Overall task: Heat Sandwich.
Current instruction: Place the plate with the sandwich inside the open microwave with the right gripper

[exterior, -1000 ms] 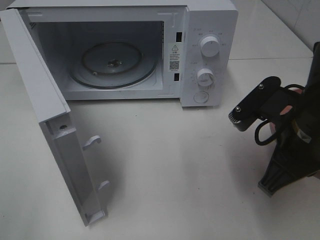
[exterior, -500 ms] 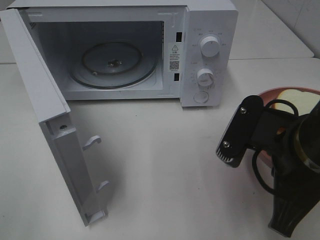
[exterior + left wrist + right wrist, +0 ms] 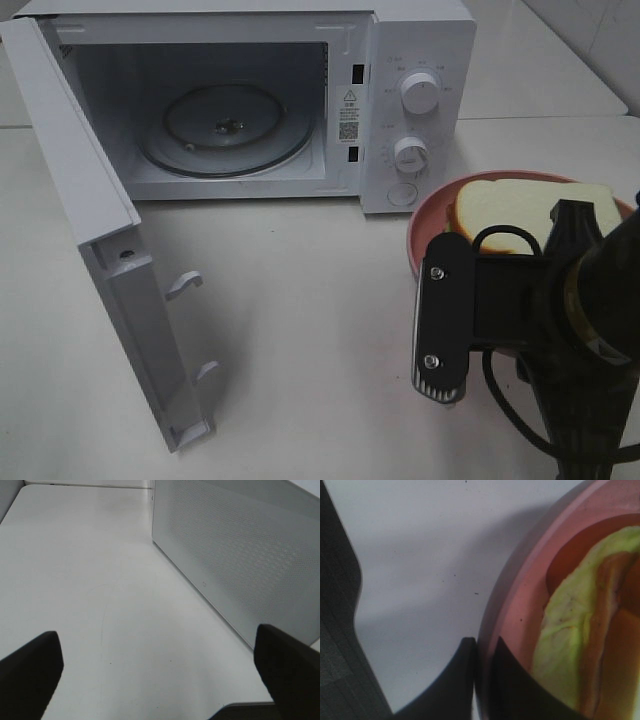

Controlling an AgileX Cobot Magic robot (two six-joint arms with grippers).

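Gripping the rim of the pink plate [image 3: 517,600], your right pincer [image 3: 479,647] is clamped shut on it. Find the sandwich [image 3: 530,212] lying on that plate, near the front right corner of the open microwave [image 3: 420,60]. Your left pincer [image 3: 157,645] stands wide open, holding nothing, above the desk [image 3: 90,565]
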